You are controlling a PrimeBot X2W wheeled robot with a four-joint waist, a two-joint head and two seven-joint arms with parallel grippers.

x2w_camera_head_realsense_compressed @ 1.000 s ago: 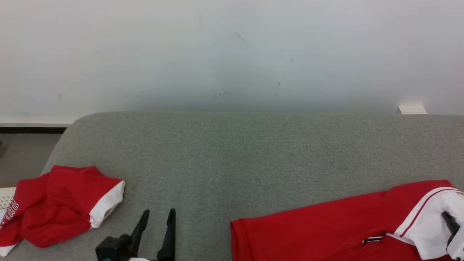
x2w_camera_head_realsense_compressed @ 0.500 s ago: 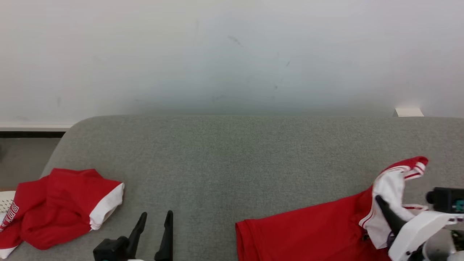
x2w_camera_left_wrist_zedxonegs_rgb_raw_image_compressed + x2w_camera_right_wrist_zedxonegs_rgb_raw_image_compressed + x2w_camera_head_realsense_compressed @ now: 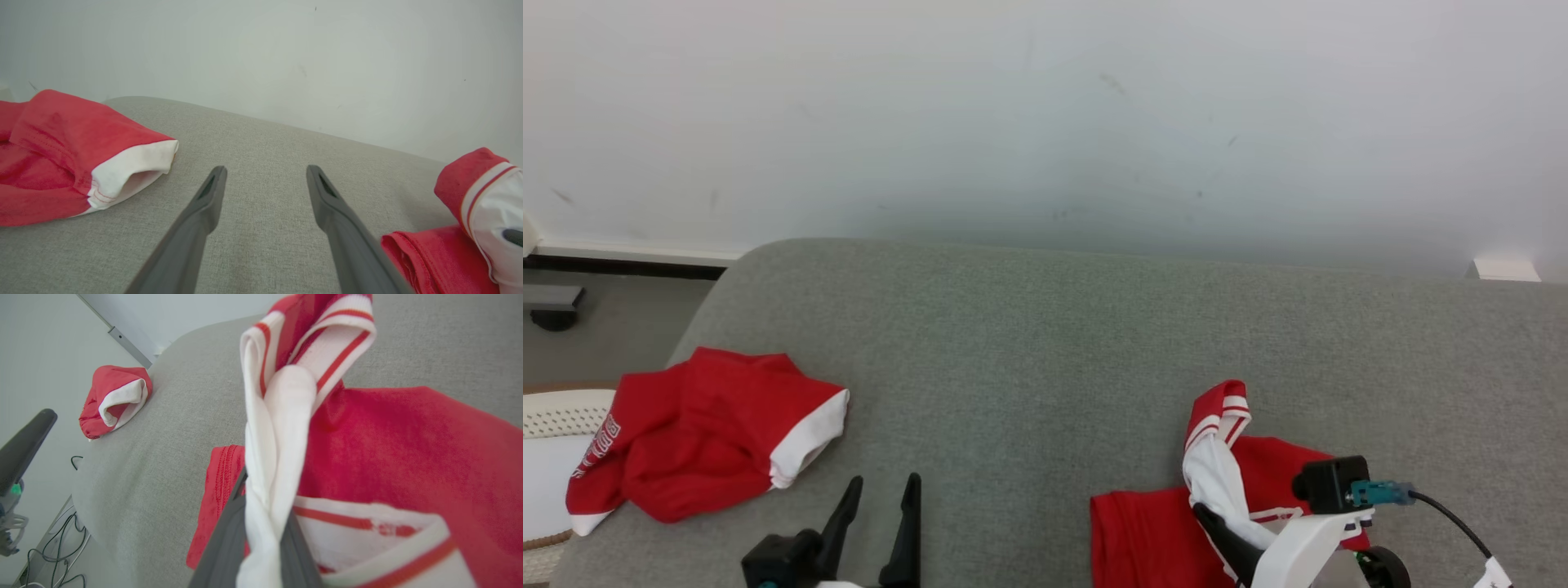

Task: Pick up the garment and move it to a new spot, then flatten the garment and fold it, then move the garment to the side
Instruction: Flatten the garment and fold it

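Between the right fingers [image 3: 222, 547], clamped together, sits the garment [image 3: 408, 457]; left fingers [image 3: 192, 237] stand apart.

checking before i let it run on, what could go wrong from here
1. The right claw pinches just the bunched white sleeve of the garment. That hold may slip, or drag the red body into a crumple.
2. The left claw hangs open, apart from the garment, giving no second hold.
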